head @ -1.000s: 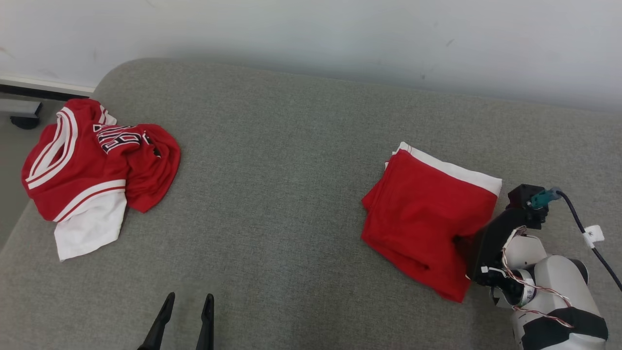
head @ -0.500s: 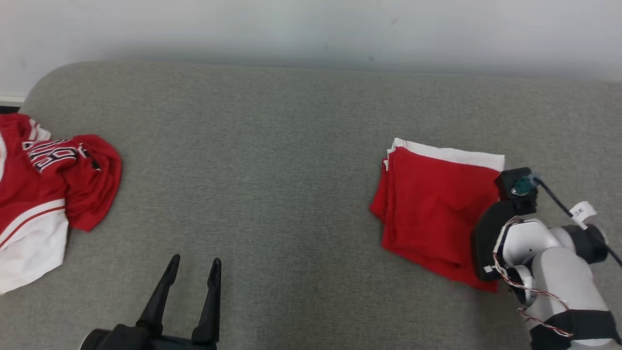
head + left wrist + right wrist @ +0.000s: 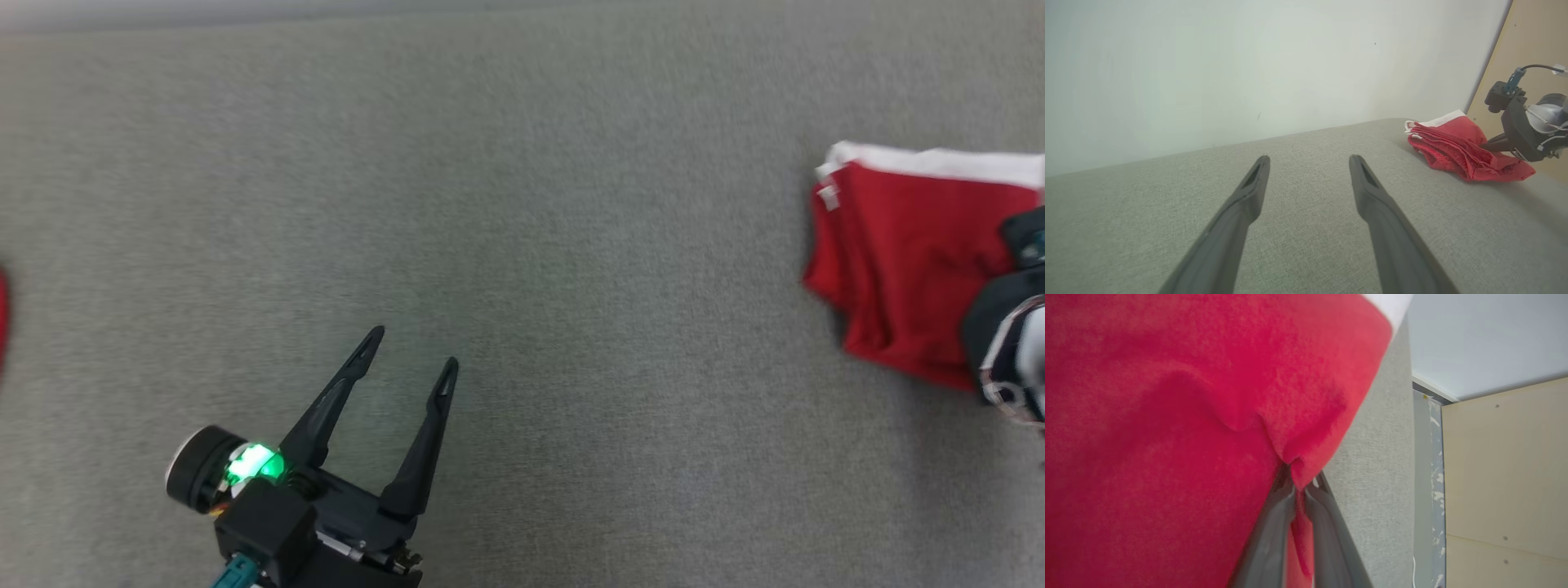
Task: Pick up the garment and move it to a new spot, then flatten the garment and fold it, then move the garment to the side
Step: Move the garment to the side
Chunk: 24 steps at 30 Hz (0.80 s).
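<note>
Folded garment lies at right edge of head view, on grey cushion. Right gripper: jaws pressed together, pinching small pucker of red cloth near its edge. Risk: pinch may hold top layer only, so sideways drag could peel fold open or bunch stack; thin bite may slip out. Left gripper: jaws spread, empty, lower left, well apart. Garment: red open-mesh knit, white band, limp, rough rectangle. Cushion: coarse weave, likely grippy.
</note>
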Tool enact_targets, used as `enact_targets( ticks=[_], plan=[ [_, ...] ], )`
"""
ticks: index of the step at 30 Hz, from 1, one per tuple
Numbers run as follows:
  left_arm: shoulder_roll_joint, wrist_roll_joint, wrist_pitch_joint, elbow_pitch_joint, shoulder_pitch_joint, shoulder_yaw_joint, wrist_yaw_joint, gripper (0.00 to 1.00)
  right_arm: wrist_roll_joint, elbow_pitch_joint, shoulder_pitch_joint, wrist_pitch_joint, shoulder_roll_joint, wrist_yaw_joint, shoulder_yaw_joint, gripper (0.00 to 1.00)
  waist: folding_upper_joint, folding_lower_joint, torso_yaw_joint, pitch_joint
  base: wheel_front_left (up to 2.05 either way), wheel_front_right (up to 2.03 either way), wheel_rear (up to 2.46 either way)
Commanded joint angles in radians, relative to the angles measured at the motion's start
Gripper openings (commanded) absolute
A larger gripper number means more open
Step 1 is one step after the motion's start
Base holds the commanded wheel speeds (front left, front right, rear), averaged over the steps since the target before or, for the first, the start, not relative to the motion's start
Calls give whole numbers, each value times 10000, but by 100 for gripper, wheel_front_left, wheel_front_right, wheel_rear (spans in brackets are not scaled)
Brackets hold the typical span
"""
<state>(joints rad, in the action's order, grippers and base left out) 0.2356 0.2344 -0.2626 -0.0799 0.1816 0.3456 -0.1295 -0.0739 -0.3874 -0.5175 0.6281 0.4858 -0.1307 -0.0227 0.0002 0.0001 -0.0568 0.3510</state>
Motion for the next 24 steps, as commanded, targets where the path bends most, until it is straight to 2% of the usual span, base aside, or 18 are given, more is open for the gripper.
enact_targets(
  ticks=[1, 5, 9, 19, 20, 21, 24],
  plan=[
    [229, -104, -36, -168, 324, 227, 2, 100, -194, -262, -278, -463, 363, 0, 217, 0, -2, -1, -991, 1287, 0, 0, 0],
    [581, -145, 147, -589, 620, 606, 2, 100, -482, -871, -937, -1798, 817, 1, 796, 0, -2, -1, -1190, 1784, 0, 0, 0],
    [869, -166, 481, -1061, 748, 831, 2, 100, -970, -1456, -1576, -3076, 876, 1, 1181, 0, -2, -1, -1341, 2093, 0, 0, 0],
    [1226, -107, 977, -1846, 533, 778, 73, 100, -2123, -2292, -2466, -4518, 611, 0, 1893, 0, -2, -1, -1494, 2380, 0, 0, 0],
    [1254, -100, 1004, -1860, 502, 774, 90, 100, -2246, -2358, -2507, -4742, 560, 1, 1978, 44, -2, -1, -1488, 2387, 0, 0, 0],
    [1276, -83, 1016, -1877, 474, 773, 107, 100, -2297, -2408, -2579, -4977, 505, 1, 2155, 100, -2, -1, -1486, 2391, 0, 0, 0],
    [1293, -31, 1010, -1854, 467, 786, 125, 100, -2563, -2479, -2718, -6045, 377, 0, 2163, 100, -2, -1, -1446, 2357, 0, 0, 0]
  ],
)
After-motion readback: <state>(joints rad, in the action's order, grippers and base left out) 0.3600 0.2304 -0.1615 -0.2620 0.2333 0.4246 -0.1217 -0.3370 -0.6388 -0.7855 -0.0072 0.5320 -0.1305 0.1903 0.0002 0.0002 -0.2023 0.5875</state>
